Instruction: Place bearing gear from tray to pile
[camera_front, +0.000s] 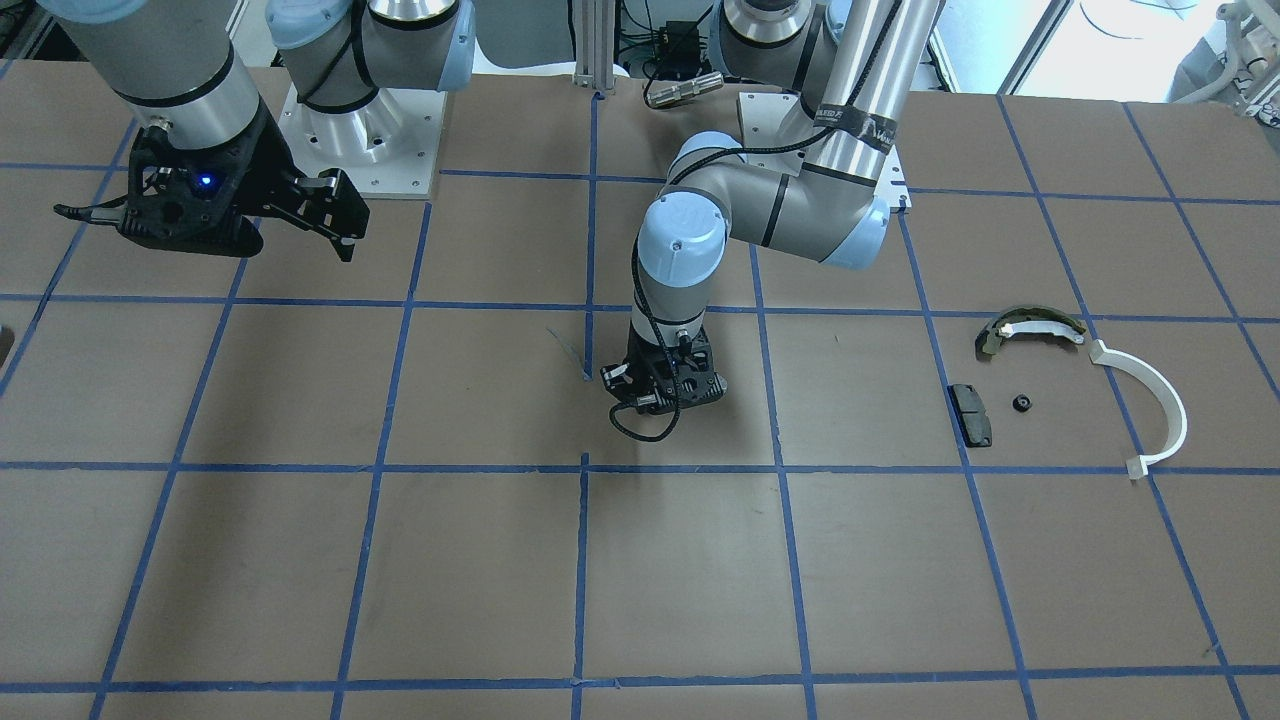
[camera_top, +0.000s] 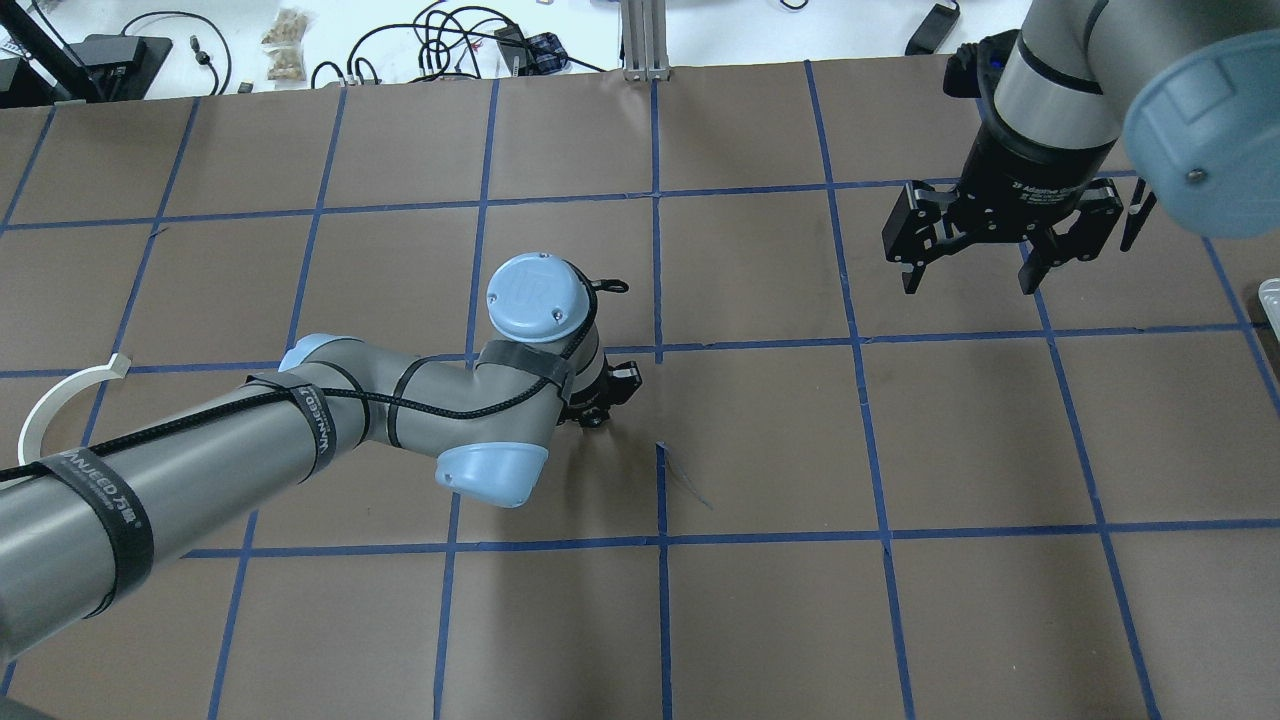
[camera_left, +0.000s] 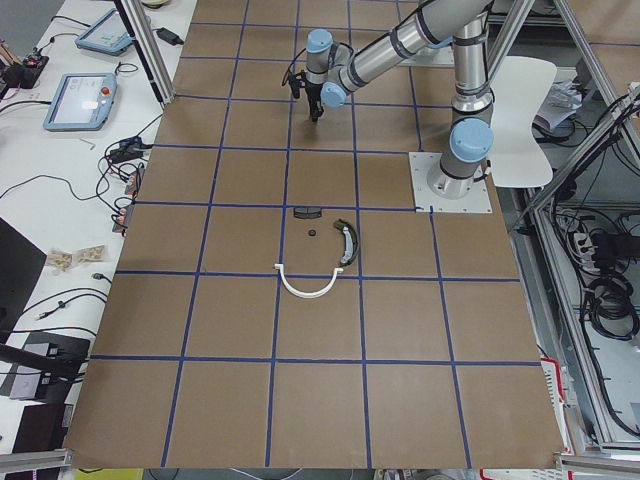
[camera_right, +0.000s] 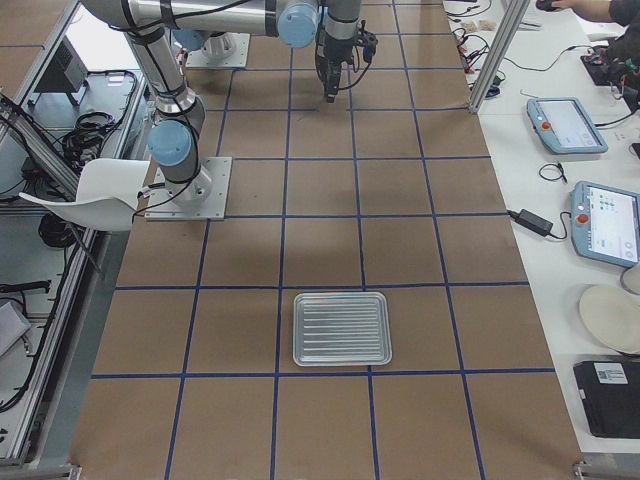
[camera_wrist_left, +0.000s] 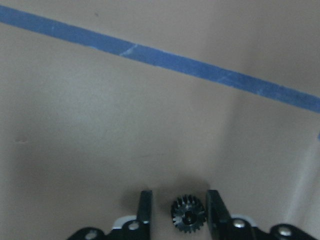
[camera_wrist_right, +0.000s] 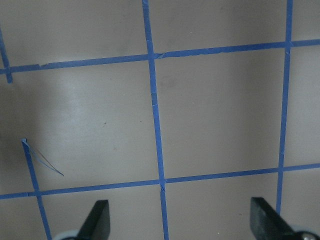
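- Left gripper (camera_wrist_left: 180, 196) hovers low over the tabletop (camera_front: 300, 560), its jaws bracketing the bearing gear (camera_wrist_left: 188, 216) with a gap on one side; closing off-centre could, we judge, flick it away, well short of the pile (camera_front: 1021, 403).
- Right gripper (camera_top: 969, 288) hangs wide open, empty.
- Only our left wrist view shows the gear; only the right-side view shows the whole tray (camera_right: 340, 328).

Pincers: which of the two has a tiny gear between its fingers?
The left pincer, the low one: a small black toothed gear sits between its fingers. The right pincer is raised and spread wide, with nothing between.
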